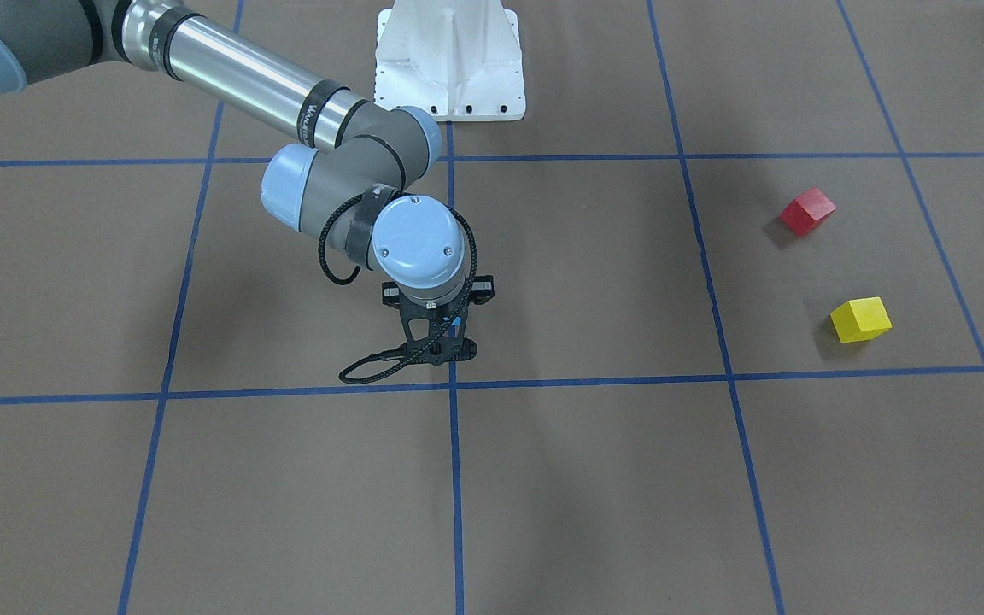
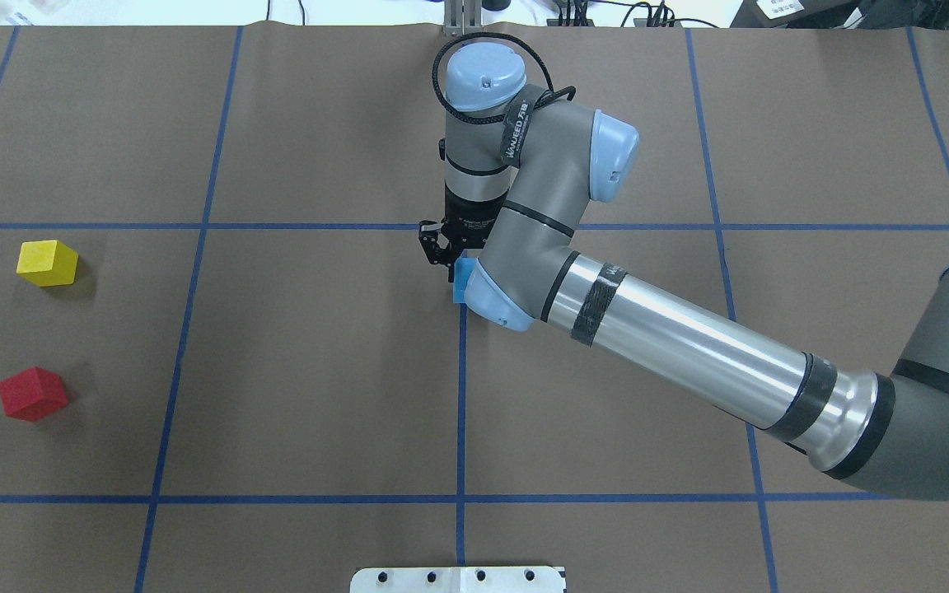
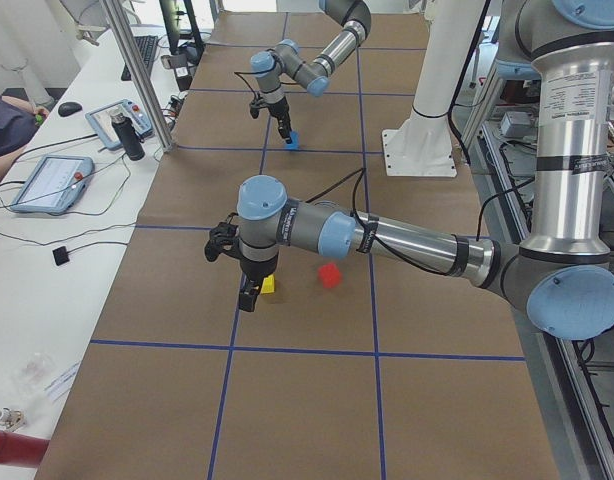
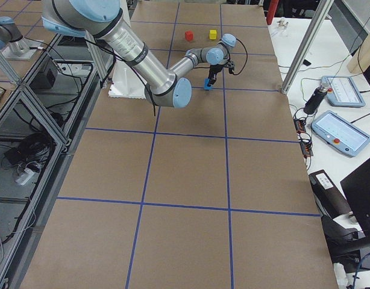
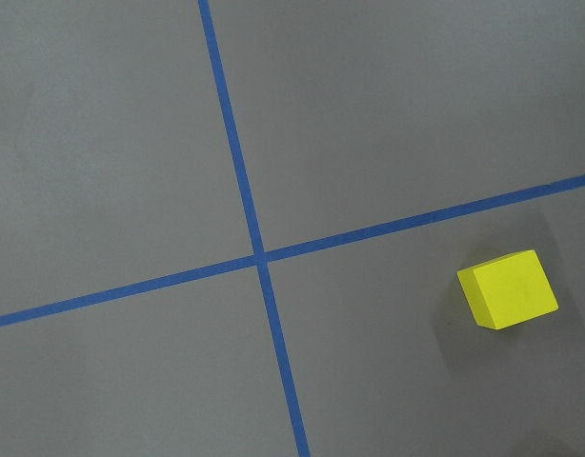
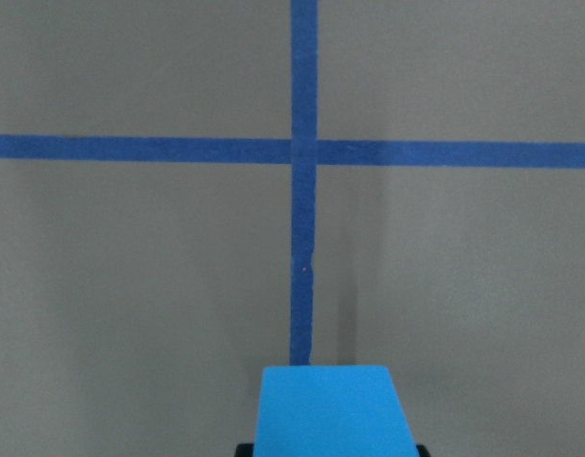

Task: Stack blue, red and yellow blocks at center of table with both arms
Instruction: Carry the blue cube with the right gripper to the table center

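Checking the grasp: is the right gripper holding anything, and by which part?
The right gripper holds the blue block, clamped across two opposite side faces.

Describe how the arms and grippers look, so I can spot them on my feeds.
Both look alike. The right arm and left arm have silver tubes, grey joints, light blue round caps and black bands, some with white lettering. The right gripper and left gripper are black open frames with two fingers; a black cable runs to each.

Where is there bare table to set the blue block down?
Around the tape cross ahead of the right tool and its blue block, every square is bare. Only the far left square holds the red block and yellow block.
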Motion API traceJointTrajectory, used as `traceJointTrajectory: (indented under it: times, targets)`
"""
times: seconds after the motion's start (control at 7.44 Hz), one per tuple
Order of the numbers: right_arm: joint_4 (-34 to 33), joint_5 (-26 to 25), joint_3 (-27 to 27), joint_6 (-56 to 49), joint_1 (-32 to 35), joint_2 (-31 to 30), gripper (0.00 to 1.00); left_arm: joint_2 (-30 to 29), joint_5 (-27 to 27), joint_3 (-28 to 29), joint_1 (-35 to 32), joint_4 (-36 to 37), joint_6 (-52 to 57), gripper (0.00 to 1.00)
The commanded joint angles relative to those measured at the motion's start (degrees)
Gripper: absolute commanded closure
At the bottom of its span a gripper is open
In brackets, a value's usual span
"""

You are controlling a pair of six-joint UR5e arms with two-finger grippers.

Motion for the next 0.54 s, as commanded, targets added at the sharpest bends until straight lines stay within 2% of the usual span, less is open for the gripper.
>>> traceJointTrajectory:
  times: [0.0, 0.13, 0.27, 0.4]
  targets:
    - [1.73, -0.35, -0.93, 2.51, -0.78, 0.69, 1.00, 0.00, 0.00, 0.09, 0.00, 0.00, 0.09, 0.00]
    - [1.82, -0.70, -0.93, 2.43, -0.87, 0.78, 0.39, 0.00, 0.00, 0.09, 0.00, 0.00, 0.00, 0.00]
    - [1.82, -1.84, -0.93, 2.34, -0.95, 0.78, 0.03, 0.00, 0.00, 0.09, 0.00, 0.00, 0.00, 0.00]
    - [1.74, -1.85, -0.50, 1.99, -0.96, 0.78, 0.02, 0.00, 0.00, 0.27, 0.00, 0.00, 0.00, 0.00]
